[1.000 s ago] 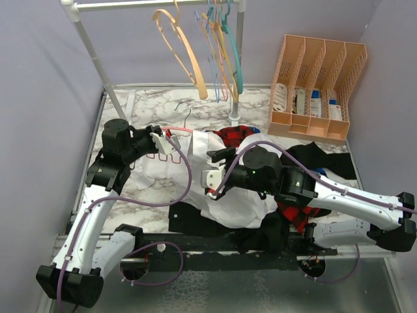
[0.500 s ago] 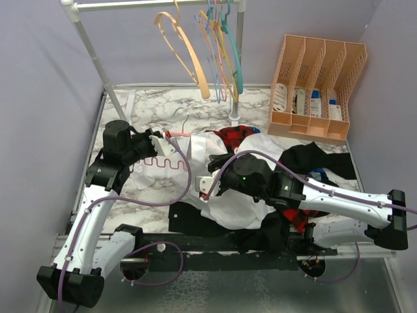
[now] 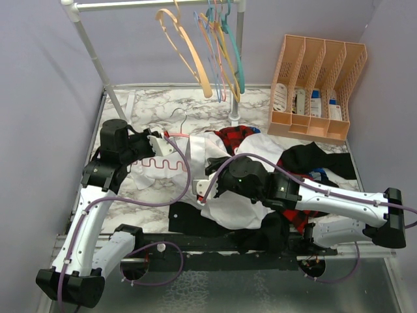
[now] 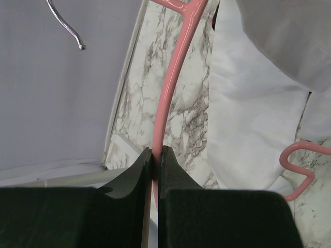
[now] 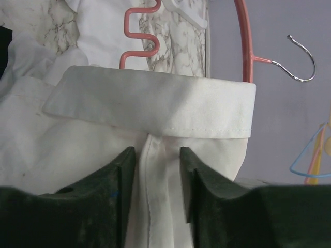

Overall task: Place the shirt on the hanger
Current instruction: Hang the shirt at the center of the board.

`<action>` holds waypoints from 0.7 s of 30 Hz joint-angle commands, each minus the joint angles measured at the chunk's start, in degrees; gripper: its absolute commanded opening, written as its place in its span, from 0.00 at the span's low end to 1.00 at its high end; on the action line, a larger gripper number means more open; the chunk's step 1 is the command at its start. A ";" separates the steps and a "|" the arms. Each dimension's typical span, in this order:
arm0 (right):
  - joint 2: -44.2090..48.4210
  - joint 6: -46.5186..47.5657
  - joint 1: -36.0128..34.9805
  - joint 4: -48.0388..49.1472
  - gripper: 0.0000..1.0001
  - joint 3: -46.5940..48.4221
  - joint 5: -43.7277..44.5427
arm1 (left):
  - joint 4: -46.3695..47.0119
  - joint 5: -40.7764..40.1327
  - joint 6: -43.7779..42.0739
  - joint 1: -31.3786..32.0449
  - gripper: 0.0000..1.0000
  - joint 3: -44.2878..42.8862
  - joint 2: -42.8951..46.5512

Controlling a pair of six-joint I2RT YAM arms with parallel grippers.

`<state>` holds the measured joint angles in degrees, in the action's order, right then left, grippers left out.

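The white shirt (image 3: 229, 203) lies bunched on the table's middle, over other clothes. The thin pink hanger (image 3: 164, 163) is held just left of it, metal hook (image 3: 177, 115) pointing to the back. My left gripper (image 3: 158, 145) is shut on the hanger's curved top bar (image 4: 173, 77), with the shirt (image 4: 253, 113) to its right. My right gripper (image 3: 205, 180) is closing on the shirt's front placket just below the collar (image 5: 150, 103), fabric filling the gap between the jaws (image 5: 158, 155). The collar is lifted in front of the hanger (image 5: 245, 41), whose wavy arm shows above it.
A white rail (image 3: 156, 4) at the back carries a thick peach hanger (image 3: 189, 49) and teal and other hangers (image 3: 228, 45). An orange file organizer (image 3: 319, 85) stands back right. A red plaid shirt (image 3: 234, 135) and a black garment (image 3: 313, 160) lie by the white shirt.
My right gripper has lowered a little and is closing on the shirt. My left gripper has drawn the hanger slightly toward the near side.
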<state>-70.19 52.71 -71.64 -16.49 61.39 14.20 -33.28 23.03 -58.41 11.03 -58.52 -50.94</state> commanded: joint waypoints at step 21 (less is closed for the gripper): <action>4.37 0.81 -0.45 0.77 0.01 7.35 6.86 | 7.46 -0.13 1.26 -0.57 0.00 2.17 1.98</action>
<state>-68.79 53.43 -72.03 -17.89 66.37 18.13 -32.27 22.94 -58.52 10.81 -57.69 -50.28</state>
